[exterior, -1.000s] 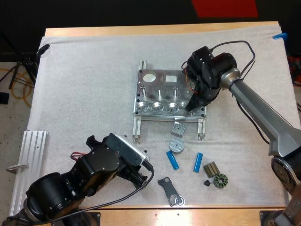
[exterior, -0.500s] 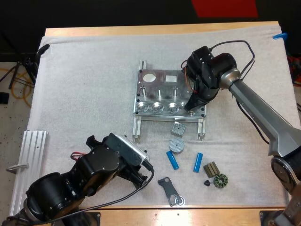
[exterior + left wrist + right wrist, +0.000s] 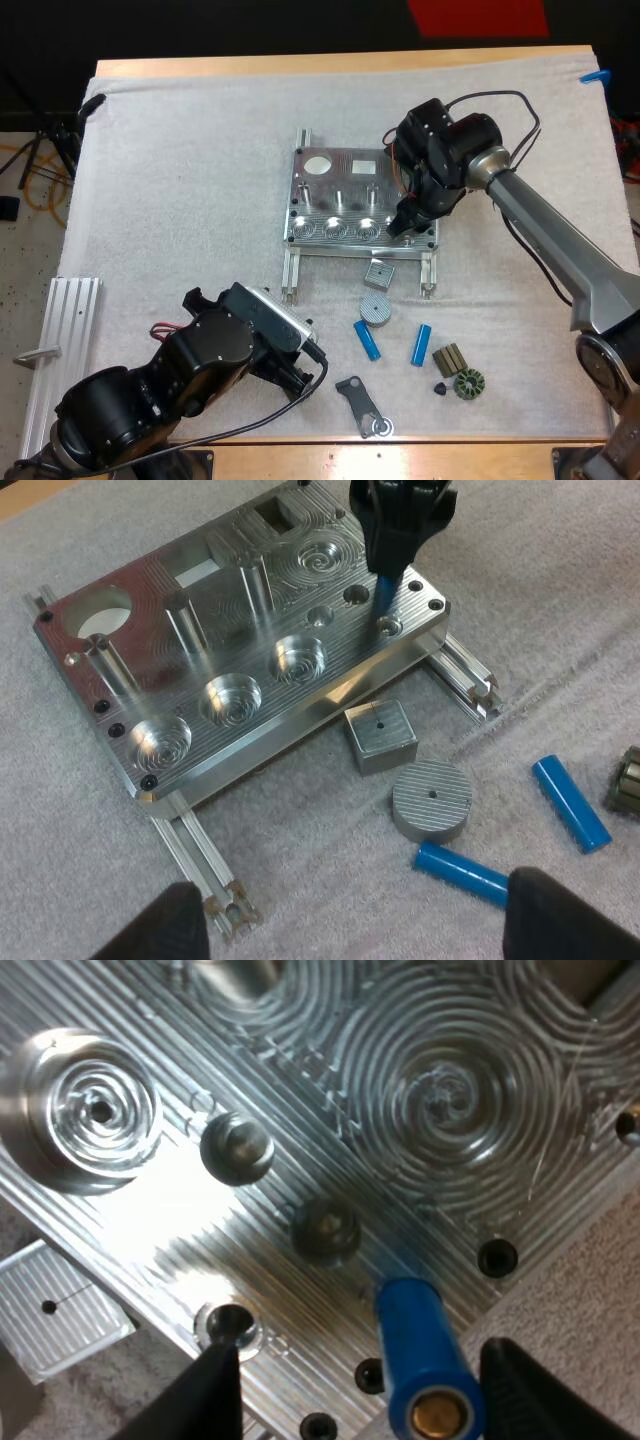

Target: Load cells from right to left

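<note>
Right gripper open around bright blue cylinder, tip below fingers in hole in ribbed metal fixture; left gripper fingers wide, empty.

The fixture sits on the mat right of centre, and my right gripper is above its near right corner, with a cell upright between its fingers. In front of the fixture lie a square block, then a round disc, then a loose cell left of a second cell, with small parts to their right. A bracket lies nearest me, with my left gripper to its left.
</note>
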Tool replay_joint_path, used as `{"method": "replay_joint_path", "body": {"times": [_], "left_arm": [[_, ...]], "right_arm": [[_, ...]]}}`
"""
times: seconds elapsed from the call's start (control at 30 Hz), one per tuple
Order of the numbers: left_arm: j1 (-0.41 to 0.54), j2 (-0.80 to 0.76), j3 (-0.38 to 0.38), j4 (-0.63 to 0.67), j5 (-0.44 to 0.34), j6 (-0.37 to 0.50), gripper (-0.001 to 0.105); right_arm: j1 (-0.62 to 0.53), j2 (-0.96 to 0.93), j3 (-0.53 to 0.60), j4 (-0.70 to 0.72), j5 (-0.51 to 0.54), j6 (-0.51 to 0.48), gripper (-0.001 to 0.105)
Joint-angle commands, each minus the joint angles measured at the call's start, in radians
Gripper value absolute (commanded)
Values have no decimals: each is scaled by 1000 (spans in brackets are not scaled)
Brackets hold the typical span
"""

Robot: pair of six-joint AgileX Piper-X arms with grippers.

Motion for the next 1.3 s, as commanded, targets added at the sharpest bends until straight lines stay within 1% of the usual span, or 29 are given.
{"method": "replay_joint_path", "body": {"times": [0.0, 0.13, 0.27, 0.4, 0.57, 0.63, 0.77, 0.87, 0.97, 1.0, 1.13, 1.2, 1.23, 1.27], "left_arm": [[-1, -5, -4, -7, -14, 1, 62], [-1, -5, -4, -7, -14, 1, 62], [-1, -5, -4, -7, -14, 1, 62], [-1, -5, -4, -7, -14, 1, 62], [-1, -5, -4, -7, -14, 11, 62], [-1, -5, -4, -7, -14, 25, 62], [-1, -5, -4, -7, -14, 53, 62], [-1, -5, -4, -7, -14, 53, 62], [-1, -5, -4, -7, -14, 56, 62], [-1, -5, -4, -7, -7, 76, 62], [-1, -5, -4, -7, 35, 155, 62], [-1, -5, -4, -7, 81, 236, 62], [-1, -3, -4, -7, 93, 251, 62], [-1, -2, -4, -7, 111, 290, 62]], "right_arm": [[0, -20, -6, 1, -19, 1, 54], [0, -49, -21, -4, -13, 5, 54], [0, -90, -22, -23, 59, 5, 54], [0, -117, -22, -8, 128, 5, 54], [0, -159, -22, 42, 126, 51, 54], [0, -184, -22, 63, 124, 50, 54], [0, -261, -22, 97, 119, 82, 54], [0, -315, -19, 133, 88, 100, 54], [0, -372, -19, 175, 20, 124, 54], [0, -396, -19, 193, -6, 129, 54], [0, -456, -19, 234, -40, 132, 54], [0, -491, -19, 254, -56, 139, 54], [0, -500, -19, 259, -64, 139, 54], [0, -518, -19, 270, -83, 139, 54]]}}
